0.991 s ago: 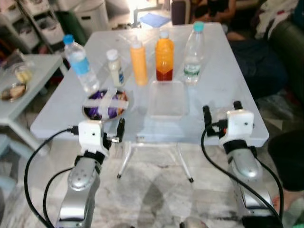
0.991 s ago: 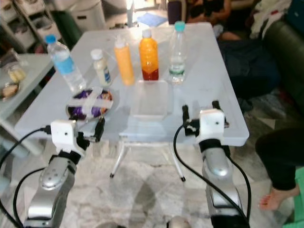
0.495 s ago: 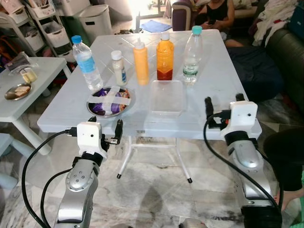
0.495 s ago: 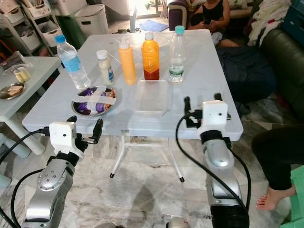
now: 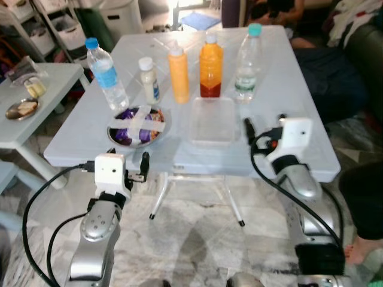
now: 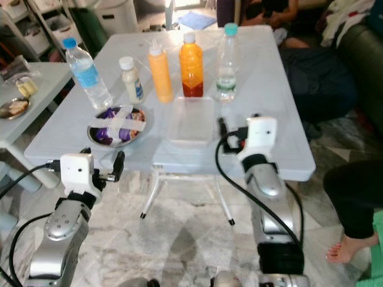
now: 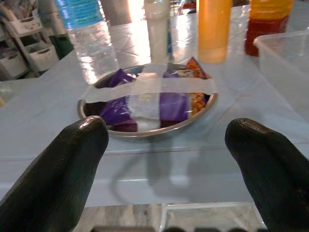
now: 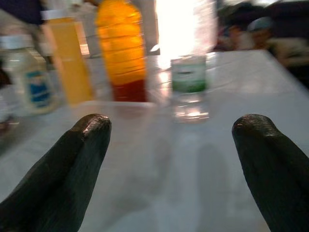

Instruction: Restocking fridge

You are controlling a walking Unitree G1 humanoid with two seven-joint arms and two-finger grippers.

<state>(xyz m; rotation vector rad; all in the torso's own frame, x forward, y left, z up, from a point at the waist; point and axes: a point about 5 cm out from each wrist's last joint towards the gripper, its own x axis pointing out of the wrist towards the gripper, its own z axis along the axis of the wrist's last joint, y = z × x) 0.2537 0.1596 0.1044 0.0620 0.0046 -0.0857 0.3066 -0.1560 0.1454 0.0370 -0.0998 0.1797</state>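
On the white folding table (image 5: 90, 149) stand a water bottle with a blue label (image 5: 106, 75), a small white bottle (image 5: 148, 79), a yellow squeeze bottle (image 5: 178, 75), an orange juice bottle (image 5: 210, 66) and a clear bottle with a teal cap (image 5: 247, 63). In front of them lie a metal plate of purple packets under tape (image 5: 139, 124) and an empty clear plastic container (image 5: 212, 121). My left gripper (image 7: 164, 159) is open, just short of the table's near edge and facing the plate. My right gripper (image 8: 169, 159) is open, low over the table beside the container.
A lower white side table (image 5: 42, 78) with small dishes stands to the left, with shelves and a bin behind it. A person sits beyond the table (image 5: 281, 7). A dark sofa (image 5: 365, 42) is at the right, and a person's leg (image 6: 353, 203) is close by.
My right arm has moved forward and to the left, from the table's near right edge to beside the clear container. The left arm has barely moved. The camera has shifted slightly.
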